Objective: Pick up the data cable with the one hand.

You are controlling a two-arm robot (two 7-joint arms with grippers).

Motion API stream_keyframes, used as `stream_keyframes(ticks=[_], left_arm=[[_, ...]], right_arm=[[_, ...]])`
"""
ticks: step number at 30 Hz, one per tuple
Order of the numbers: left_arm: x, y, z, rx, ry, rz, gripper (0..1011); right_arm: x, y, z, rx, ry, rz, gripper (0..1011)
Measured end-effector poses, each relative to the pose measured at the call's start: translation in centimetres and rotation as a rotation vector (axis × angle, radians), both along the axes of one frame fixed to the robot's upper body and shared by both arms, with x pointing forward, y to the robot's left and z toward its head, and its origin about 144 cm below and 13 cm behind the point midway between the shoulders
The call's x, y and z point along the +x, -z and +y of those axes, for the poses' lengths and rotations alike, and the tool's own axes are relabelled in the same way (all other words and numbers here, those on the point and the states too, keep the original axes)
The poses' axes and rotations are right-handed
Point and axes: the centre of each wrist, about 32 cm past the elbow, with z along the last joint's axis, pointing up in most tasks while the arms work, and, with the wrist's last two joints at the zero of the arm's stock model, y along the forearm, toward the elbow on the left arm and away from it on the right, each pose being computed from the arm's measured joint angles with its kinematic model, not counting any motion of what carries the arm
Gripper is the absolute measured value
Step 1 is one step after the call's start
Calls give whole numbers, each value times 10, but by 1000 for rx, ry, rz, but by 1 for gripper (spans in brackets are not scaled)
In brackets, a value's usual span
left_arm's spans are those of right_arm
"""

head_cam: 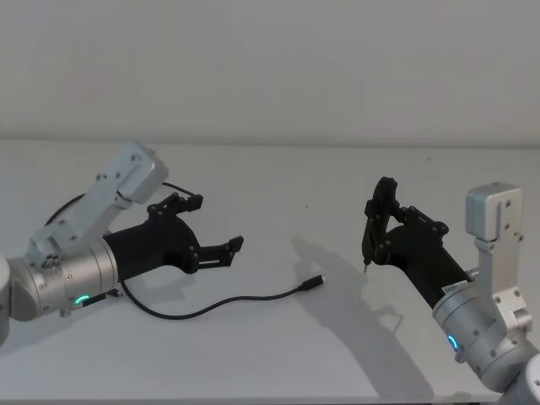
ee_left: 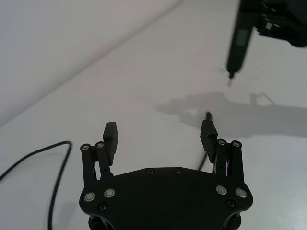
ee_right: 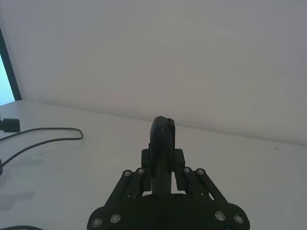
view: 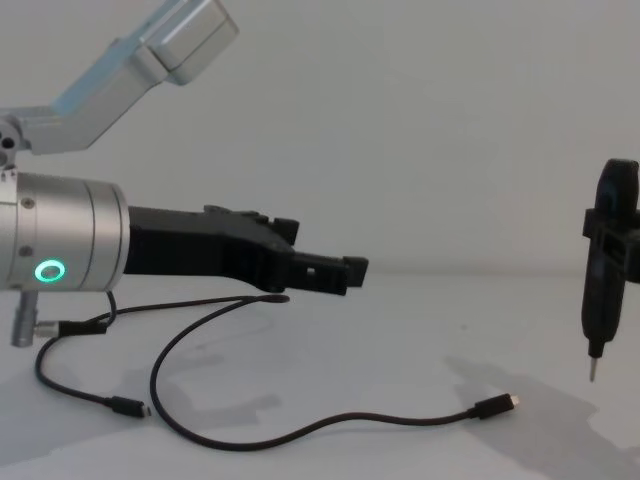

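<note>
1. Cable [head_cam: 221,305]: it lies flat on the white table [head_cam: 278,181], the largest thing here. It comes out from under the left wrist, sags toward the robot, then runs across the table toward the right arm. Its free stretch therefore has its long axis roughly left to right. More of it loops on the table behind the left arm.
2. Left gripper [head_cam: 219,222]: it is the tool for this task and has a green ring glowing on its silver wrist. It hangs above the table with its jaws spread wide and nothing between them. The cable's free stretch lies below it and a little to the robot's side, not touching either finger. The chest view shows clear air between the fingers and the cable.
3. Right gripper [head_cam: 390,234]: it hangs well off to the right, closed around a slim black tool [view: 600,290]. The tool stands nearly upright, with its thin tip just off the table. This arm is clearly the farther of the two from the cable.
4. Plug [head_cam: 316,281]: the silver-tipped end lies between the two grippers, ahead of the left fingertips.
5. Judgement: the coming move is mostly a descent by the left gripper, shifted slightly toward the robot. The spread jaws should straddle the thin line across its length rather than land along it.
</note>
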Motion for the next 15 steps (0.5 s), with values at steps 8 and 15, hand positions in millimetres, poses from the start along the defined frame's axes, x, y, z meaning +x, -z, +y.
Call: stream_keyframes(ticks=[8,15], left_arm=[[17,-7,6,79,121,48,1001],[31,-4,2,131,189,78,1000]], right_arm=[[0,0,0,0,0,0,275],[0,0,0,0,0,0,275]])
